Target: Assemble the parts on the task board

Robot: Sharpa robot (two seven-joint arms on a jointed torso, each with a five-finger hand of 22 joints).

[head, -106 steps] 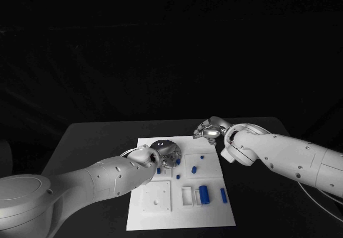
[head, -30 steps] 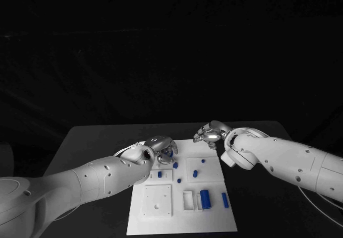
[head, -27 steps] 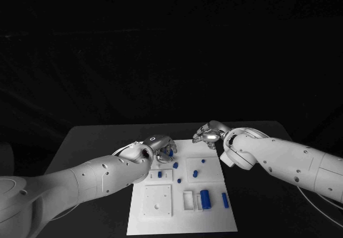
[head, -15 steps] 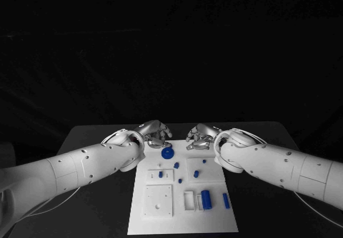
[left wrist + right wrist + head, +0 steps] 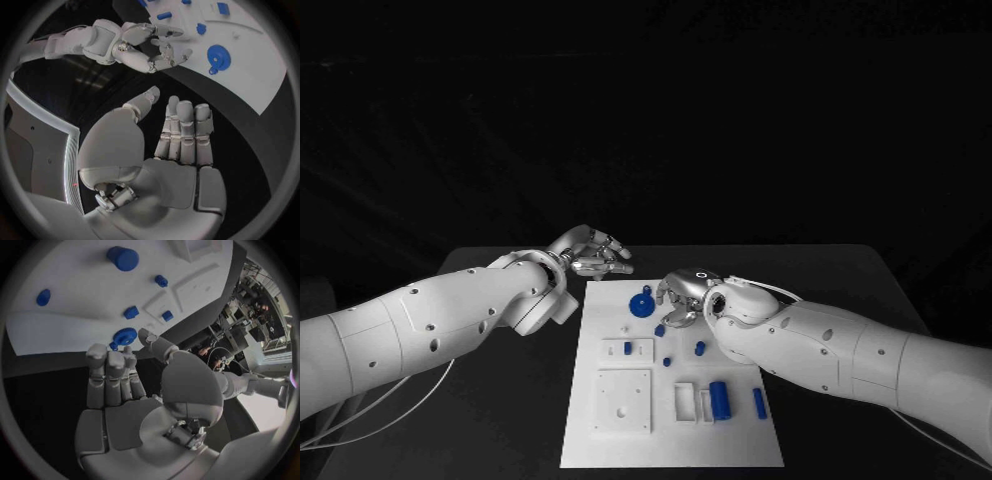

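From my remote seat, the flat white rectangular task board (image 5: 668, 420) lies lengthwise in the middle of the matte black table (image 5: 502, 400). On its far end sits a small blue toothed gear with a short stub (image 5: 640, 305), apparently moulded plastic. My right silver-fingered robot hand (image 5: 684, 298) hovers just beside that gear, fingers loosely curled and apart, holding nothing that I can see. My left robot hand (image 5: 590, 253) is off the board's far left corner, fingers partly curled and close together, empty.

Nearer me are a chunky blue cylinder (image 5: 720, 398) beside a raised white rectangular frame (image 5: 684, 400), a slim blue bar (image 5: 759, 402), and several small blue pegs (image 5: 700, 349) standing around shallow square recesses.

My worry: the gear looks hard, smooth and thin, so I think metal fingertips could skid it across the glossy board or flip it instead of lifting it. The right forearm hangs over the pegs; a low sweep could topple them.
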